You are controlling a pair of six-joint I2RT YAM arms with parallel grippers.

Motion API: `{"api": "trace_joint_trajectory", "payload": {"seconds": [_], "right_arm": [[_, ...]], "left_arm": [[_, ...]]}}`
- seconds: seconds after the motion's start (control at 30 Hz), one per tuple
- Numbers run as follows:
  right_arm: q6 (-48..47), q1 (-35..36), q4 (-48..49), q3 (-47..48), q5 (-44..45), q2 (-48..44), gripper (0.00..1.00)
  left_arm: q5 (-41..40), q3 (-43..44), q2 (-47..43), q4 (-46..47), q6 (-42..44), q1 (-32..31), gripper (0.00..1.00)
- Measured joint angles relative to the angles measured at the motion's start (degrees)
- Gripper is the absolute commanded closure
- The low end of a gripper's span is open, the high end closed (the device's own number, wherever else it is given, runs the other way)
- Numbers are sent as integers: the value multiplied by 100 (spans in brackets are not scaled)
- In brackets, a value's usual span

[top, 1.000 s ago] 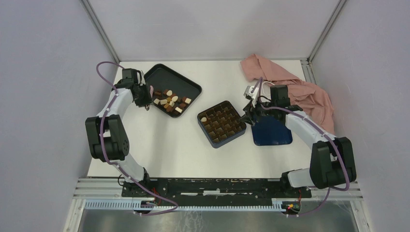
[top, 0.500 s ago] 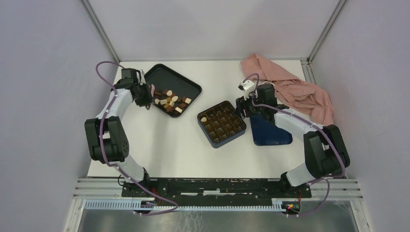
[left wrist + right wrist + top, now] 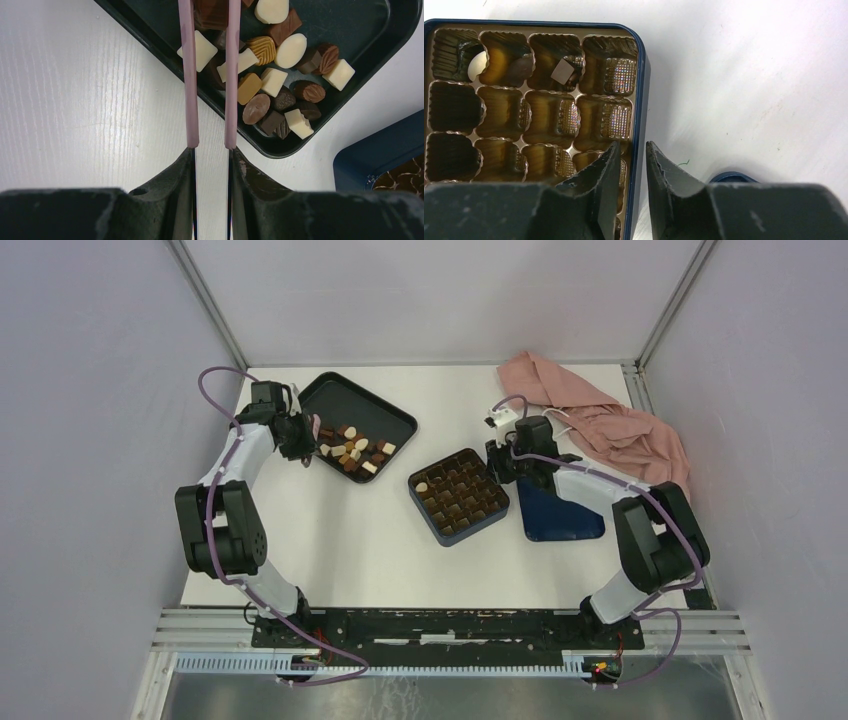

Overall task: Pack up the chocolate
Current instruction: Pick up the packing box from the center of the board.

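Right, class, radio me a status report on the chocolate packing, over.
Left pincer astride a brown chocolate in the black tray, grip unconfirmed. Right pincer straddles a wall of the blue box. Most box cells empty. Nothing in the way.

Loose chocolate (image 3: 355, 452) in black tray (image 3: 372, 406)

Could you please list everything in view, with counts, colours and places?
white table: one, white, under everything
black rectangular tray: one, black, far left
dark blue square box with gold grid compartments: one, centre
dark blue flat lid: one, right of the box
bite-sized chocolate pieces: roughly twenty, dark brown, tan and cream, in the tray; three more visible in the box
crumpled pink cloth: one, far right corner
thin pink prongs: two, reaching over the tray
left gripper: one, black, behind the prongs
right gripper: one, black, straddling a box wall
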Motion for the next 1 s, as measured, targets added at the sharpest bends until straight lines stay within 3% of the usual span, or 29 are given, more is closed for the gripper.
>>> {"api": "trace_joint_trajectory", "payload": {"seconds": [0.1,0.27,0.5,1.0], "right_arm": [[9,46,28,0,66,20,88],[9,103,85,0,177,22,99],[-35,236,146,-52,323,-125,100],[-660,791,614,-472,844,-1510,100]], "left_arm": [[0,-2,0,2,0,0,98],[0,-20,0,0,0,0,98],[-2,-24,0,2,0,-11,98],[-2,-28,-7,2,0,-15,98]]}}
